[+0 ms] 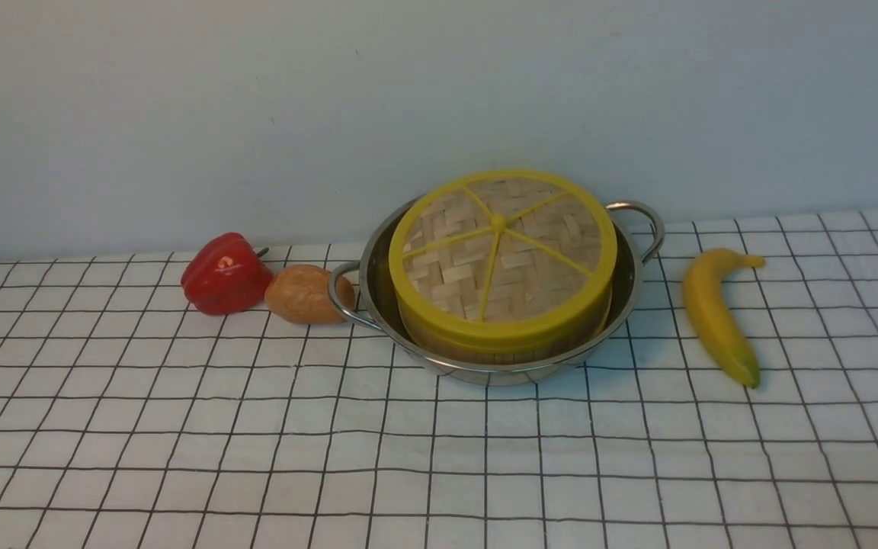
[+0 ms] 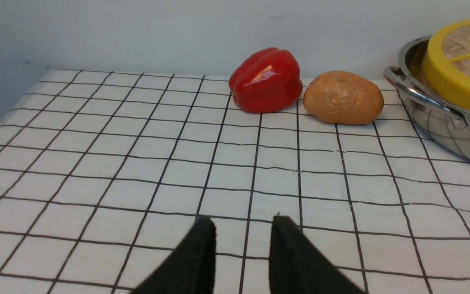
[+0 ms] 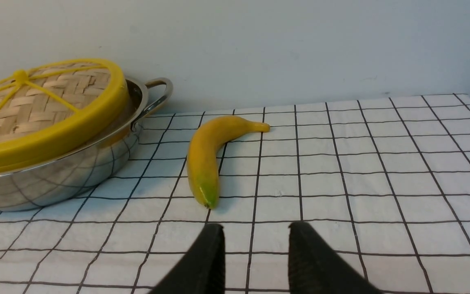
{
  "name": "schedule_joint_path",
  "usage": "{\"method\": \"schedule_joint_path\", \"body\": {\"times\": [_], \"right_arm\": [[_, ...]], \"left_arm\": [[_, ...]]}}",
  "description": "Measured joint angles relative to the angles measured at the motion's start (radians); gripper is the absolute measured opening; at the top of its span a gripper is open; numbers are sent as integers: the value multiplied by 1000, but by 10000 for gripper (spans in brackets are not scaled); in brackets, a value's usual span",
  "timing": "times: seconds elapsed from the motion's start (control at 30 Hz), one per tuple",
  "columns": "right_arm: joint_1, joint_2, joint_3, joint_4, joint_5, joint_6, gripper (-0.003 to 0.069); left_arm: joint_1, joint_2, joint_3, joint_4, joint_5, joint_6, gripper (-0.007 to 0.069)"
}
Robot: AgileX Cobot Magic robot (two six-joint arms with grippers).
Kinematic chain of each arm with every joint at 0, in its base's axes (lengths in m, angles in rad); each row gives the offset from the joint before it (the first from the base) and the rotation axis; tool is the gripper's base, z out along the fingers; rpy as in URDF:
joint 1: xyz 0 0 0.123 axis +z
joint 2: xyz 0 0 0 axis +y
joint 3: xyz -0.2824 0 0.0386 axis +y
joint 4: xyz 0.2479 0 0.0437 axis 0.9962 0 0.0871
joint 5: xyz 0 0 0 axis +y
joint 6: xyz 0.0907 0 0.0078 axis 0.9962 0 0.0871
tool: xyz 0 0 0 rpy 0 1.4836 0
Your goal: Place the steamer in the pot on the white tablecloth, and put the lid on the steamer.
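Steamer (image 1: 511, 341) mostly hidden under lid (image 1: 501, 255) in pot (image 1: 485, 370); both jaws released, empty.

One shiny steel two-handled pot (image 1: 641, 293), one bamboo steamer (image 1: 485, 345), one woven yellow-rimmed lid (image 1: 501, 244), one red pepper (image 1: 225, 274), one brown potato (image 1: 303, 293), one yellow banana (image 1: 713, 313).

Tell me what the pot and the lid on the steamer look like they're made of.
The pot: polished metal, probably stainless steel; it mirrors the cloth's grid. The lid: woven pale strips, likely bamboo, matte, under a smooth yellow rim and spokes that look like plastic.
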Motion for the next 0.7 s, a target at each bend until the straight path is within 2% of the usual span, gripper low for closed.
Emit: {"method": "schedule_joint_path", "body": {"times": [0.23,0.7], "right_arm": [[0,0,0,0,0,0,240],[0,0,0,0,0,0,240]], "left_arm": [[0,0,0,-115,0,26,202],[0,0,0,-34,-8,26,221]]}}
